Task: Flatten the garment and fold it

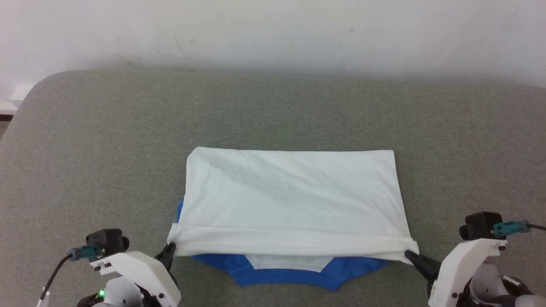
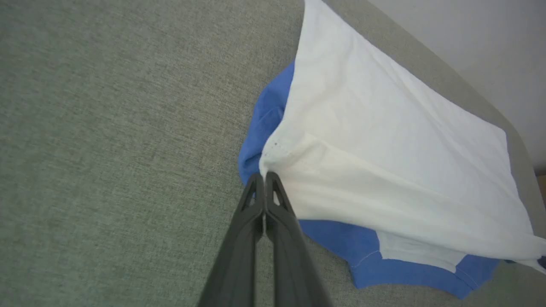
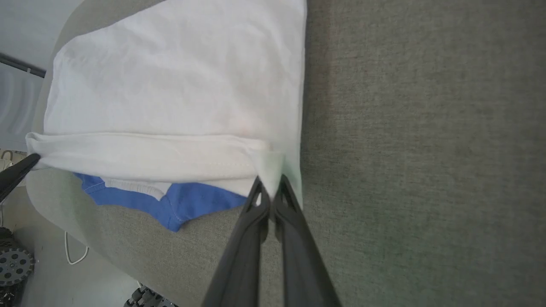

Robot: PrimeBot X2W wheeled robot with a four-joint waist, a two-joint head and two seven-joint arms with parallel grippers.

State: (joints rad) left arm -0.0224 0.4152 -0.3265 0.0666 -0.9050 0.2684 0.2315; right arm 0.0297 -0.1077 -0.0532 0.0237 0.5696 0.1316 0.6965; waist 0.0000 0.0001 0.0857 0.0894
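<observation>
The garment (image 1: 290, 192) lies on the grey table as a white rectangle folded towards me, its blue neck trim and sleeve cloth (image 1: 281, 273) peeking out from under the near edge. My left gripper (image 1: 170, 249) is shut on the near-left corner of the white layer, seen close in the left wrist view (image 2: 265, 175). At the near-right corner my right gripper (image 1: 408, 254) is shut on the hem, which the right wrist view shows pinched between the fingers (image 3: 268, 183). The white hem (image 1: 294, 245) runs taut between the two corners. The garment (image 2: 384, 140) (image 3: 170, 85) lies smooth beyond both grips.
The grey fabric-covered table (image 1: 106, 149) has a rounded far-left corner and open surface on all sides of the garment. A pale wall (image 1: 273, 30) stands behind it. In the right wrist view the floor, a wheel (image 3: 15, 266) and a cable (image 3: 76, 251) lie below the table edge.
</observation>
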